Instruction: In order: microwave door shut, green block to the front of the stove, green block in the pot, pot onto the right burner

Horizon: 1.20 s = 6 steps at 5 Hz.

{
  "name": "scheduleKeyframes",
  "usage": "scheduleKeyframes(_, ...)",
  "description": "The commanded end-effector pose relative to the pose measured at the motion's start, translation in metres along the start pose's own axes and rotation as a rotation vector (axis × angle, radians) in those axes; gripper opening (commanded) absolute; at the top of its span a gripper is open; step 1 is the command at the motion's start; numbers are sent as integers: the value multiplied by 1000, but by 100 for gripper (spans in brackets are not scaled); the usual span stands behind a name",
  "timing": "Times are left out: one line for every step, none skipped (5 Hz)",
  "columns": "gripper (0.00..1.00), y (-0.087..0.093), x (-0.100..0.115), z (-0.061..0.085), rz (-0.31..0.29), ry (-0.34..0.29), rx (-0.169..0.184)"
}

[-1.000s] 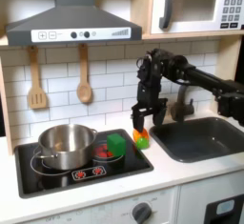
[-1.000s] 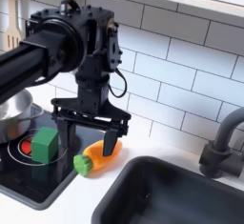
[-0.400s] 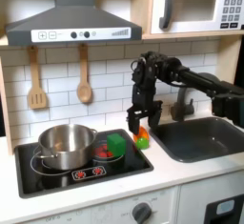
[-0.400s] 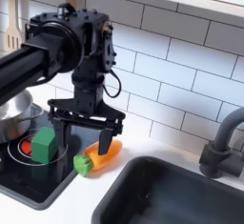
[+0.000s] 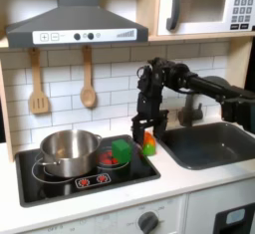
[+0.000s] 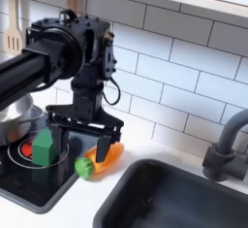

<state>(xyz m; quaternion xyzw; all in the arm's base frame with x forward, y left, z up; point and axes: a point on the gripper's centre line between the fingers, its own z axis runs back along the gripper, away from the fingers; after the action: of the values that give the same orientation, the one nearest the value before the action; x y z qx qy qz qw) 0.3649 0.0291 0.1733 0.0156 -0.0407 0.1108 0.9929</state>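
The microwave door (image 5: 202, 7) sat flush with its cabinet, so the first step looked done. The green block (image 6: 44, 146) stood on the stove (image 5: 60, 180), on the red ring nearer the sink rather than at the front edge, and the pot (image 5: 69, 149) rested on the other ring with nothing green visible inside. The gripper (image 6: 85, 142) hung with fingers spread, pinching nothing, just beside the block and above an orange toy vegetable (image 6: 101, 158) on the desk (image 5: 189, 183); moving the block forward, potting it and dragging the pot all seemed left.
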Motion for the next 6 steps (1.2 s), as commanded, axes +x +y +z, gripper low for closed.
scheduleKeyframes(100, -9, -3, -1, -17, 7, -3)
scheduleKeyframes(100, -8, -2, -1, -16, 9, -3)
scheduleKeyframes(100, -6, 0, -3, -6, 22, 3)
scheduleKeyframes(100, -7, -1, -11, -9, 49, 16)
scheduleKeyframes(100, -5, 3, -11, 28, 49, 18)
scheduleKeyframes(100, -10, 4, -14, 18, 58, 14)
